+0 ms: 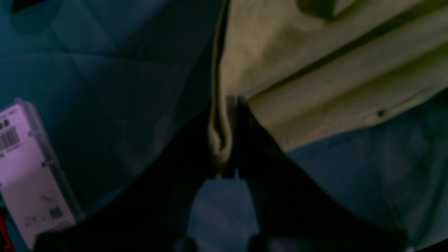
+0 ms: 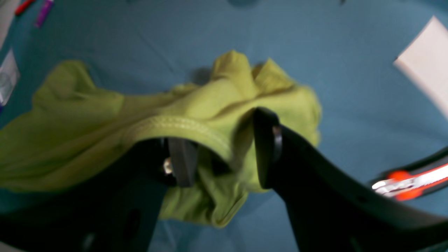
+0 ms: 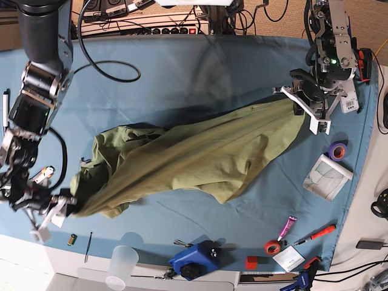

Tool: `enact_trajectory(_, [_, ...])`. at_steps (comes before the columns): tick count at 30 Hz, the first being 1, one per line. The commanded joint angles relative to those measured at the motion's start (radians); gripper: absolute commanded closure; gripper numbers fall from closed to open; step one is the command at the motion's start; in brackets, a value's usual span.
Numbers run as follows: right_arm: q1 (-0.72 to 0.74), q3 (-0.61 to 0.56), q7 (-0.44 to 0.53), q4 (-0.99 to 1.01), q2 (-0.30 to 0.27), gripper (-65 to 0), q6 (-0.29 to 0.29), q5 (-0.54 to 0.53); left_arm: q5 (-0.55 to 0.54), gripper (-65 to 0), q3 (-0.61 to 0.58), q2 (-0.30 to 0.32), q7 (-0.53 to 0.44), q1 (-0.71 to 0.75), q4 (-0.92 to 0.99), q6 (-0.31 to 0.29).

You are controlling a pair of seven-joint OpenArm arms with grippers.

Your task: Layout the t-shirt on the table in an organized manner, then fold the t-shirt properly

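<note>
The olive-green t-shirt (image 3: 206,157) lies stretched slantwise across the teal table (image 3: 182,79), bunched at its lower left end. My left gripper (image 3: 301,102) at the upper right is shut on the shirt's far corner. In the left wrist view, that gripper (image 1: 225,133) pinches a narrow fold of the t-shirt (image 1: 315,70). My right gripper (image 3: 66,206) is at the shirt's lower left end. The right wrist view shows this gripper (image 2: 224,154) with its fingers (image 2: 182,161) apart, straddling a stitched edge of the t-shirt (image 2: 87,140).
Along the right edge lie a purple tape roll (image 3: 337,150), a plastic packet (image 3: 327,176) and a red screwdriver (image 3: 315,233). A blue tool (image 3: 194,257) and a clear cup (image 3: 121,267) sit at the front. Black cables (image 3: 115,66) trail at the back left.
</note>
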State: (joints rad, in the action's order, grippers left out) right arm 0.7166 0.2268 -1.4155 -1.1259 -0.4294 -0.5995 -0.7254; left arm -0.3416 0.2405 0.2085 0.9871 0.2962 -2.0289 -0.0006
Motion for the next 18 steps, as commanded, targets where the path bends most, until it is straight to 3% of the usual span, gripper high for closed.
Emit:
enact_trajectory(1, [0.034, 0.003, 0.031, -0.016, -0.023, -26.3, 0.003, 0.000, 0.004, 0.0, 0.004, 0.008, -0.018, -0.005, -0.017, 0.003])
enact_trajectory(8, [0.037, 0.020, 0.268, -0.018, -0.050, -26.3, 0.028, 0.121, 0.004, 0.0, 0.004, 0.008, -0.019, -0.005, -0.017, 0.003])
enact_trajectory(10, [0.038, 0.028, 0.192, -0.018, -0.050, -26.2, 0.046, 0.124, 0.004, 0.0, 0.004, 0.008, -0.019, -0.005, -0.017, 0.003])
enact_trajectory(12, [0.048, 0.027, 0.019, -0.017, -0.050, -26.1, 0.045, 0.125, 0.004, 0.0, 0.004, 0.008, -0.019, -0.005, -0.017, 0.003])
enact_trajectory(18, [-0.043, 0.027, 0.019, -0.016, -0.053, -26.2, 0.034, 0.115, 0.004, 0.0, 0.004, 0.008, -0.019, -0.005, -0.017, 0.003])
